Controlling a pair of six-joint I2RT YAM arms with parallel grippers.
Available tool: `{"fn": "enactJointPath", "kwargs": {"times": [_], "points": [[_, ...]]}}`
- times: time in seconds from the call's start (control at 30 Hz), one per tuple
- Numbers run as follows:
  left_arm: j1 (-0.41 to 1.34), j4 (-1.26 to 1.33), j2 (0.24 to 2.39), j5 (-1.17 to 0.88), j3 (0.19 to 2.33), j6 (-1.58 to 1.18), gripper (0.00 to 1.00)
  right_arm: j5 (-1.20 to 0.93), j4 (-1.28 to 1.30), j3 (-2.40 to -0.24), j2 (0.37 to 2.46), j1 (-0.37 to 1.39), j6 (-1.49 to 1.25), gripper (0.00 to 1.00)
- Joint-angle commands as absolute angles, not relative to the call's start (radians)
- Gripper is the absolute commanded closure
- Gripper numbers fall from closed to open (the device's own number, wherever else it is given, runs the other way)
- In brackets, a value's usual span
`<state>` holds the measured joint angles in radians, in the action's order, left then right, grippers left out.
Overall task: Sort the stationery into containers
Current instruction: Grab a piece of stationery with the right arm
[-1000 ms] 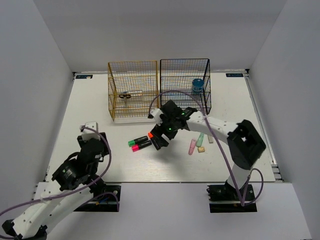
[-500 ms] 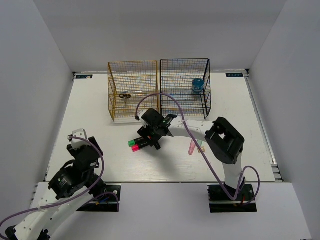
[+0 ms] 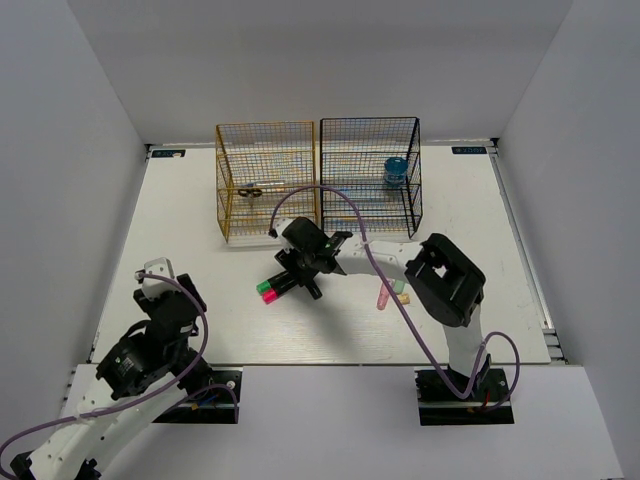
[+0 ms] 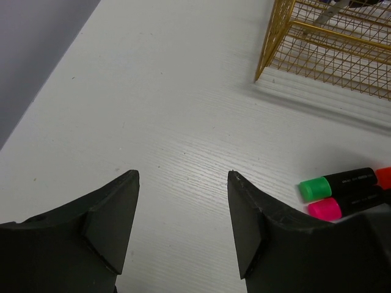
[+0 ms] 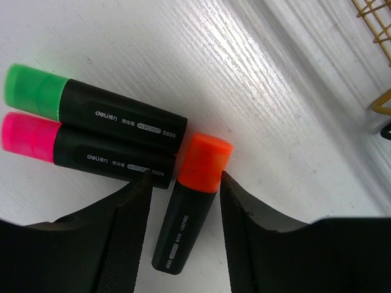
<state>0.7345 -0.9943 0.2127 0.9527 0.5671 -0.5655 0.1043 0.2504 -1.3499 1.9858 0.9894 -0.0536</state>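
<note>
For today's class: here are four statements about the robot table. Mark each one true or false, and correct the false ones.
1. The right gripper has its fingers on either side of the orange-capped highlighter. True.
2. The green-capped highlighter lies inside the gold rack. False: it lies on the table, side by side with the pink-capped highlighter.
3. The round blue jar sits in the black rack. True.
4. The left gripper is clamped on a highlighter. False: it is open and empty, with only bare table between its fingers.
</note>
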Motion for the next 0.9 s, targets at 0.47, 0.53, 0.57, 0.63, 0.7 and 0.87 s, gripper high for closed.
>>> {"fn": "enactJointPath", "kwargs": {"times": [0.47, 0.53, 0.57, 0.63, 0.7, 0.87], "points": [[0.732, -0.986, 0.204, 0.94, 0.566, -0.554, 0.3, -0.037, 0.265, -1.152, 1.904, 0.963, -0.009, 0.37], [0.732, -0.983, 0.204, 0.939, 0.563, -0.552, 0.29, -0.043, 0.268, -1.141, 1.907, 0.954, -0.008, 0.37], [0.733, -0.983, 0.204, 0.937, 0.564, -0.552, 0.29, -0.046, 0.278, -1.143, 1.919, 0.959, -0.006, 0.37], [0.733, -0.985, 0.202, 0.939, 0.568, -0.552, 0.29, -0.051, 0.281, -1.152, 1.931, 0.954, -0.008, 0.4], [0.733, -0.986, 0.203, 0.937, 0.565, -0.555, 0.29, -0.048, 0.284, -1.161, 1.96, 0.956, 0.023, 0.42], [0.733, -0.985, 0.203, 0.94, 0.563, -0.555, 0.29, -0.005, 0.31, -1.184, 2.019, 0.96, 0.044, 0.55]]}}
